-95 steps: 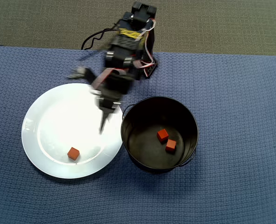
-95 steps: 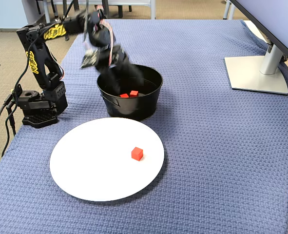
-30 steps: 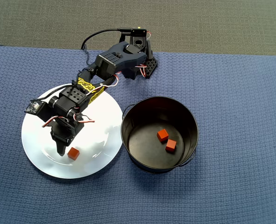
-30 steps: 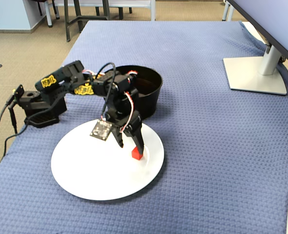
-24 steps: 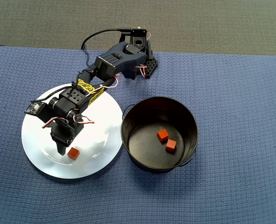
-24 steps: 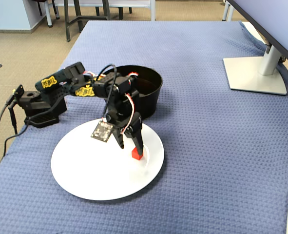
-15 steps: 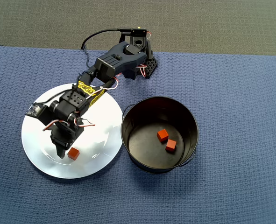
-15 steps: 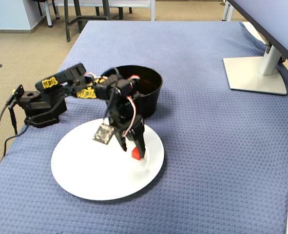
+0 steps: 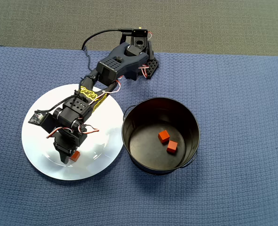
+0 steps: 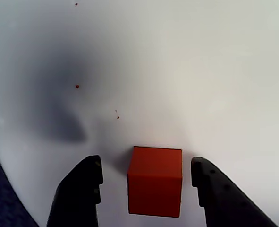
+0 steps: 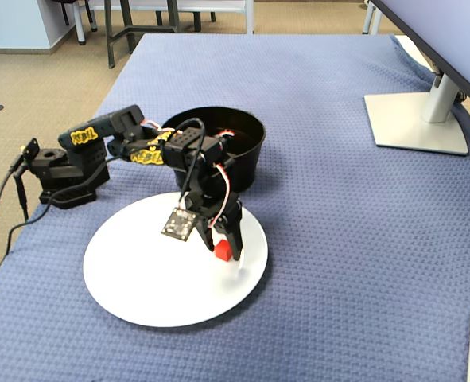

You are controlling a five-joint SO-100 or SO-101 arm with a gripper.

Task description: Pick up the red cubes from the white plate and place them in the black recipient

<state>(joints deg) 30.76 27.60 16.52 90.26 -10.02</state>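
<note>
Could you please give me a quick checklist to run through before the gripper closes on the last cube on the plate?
1. Red cube sits between the fingers: ok.
2. Gripper open wider than the cube, gaps on both sides: ok.
3. Cube lies flat on the white plate: ok.
4. Fingers low enough to grip the cube's sides: ok.
5. Black pot has free floor beside its two cubes: ok.

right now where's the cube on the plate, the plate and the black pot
red cube (image 10: 155, 179), wrist view, middle of its top face
white plate (image 9: 39, 120), overhead view, bare rim left of the arm
black pot (image 9: 143, 146), overhead view, bare floor inside
</note>
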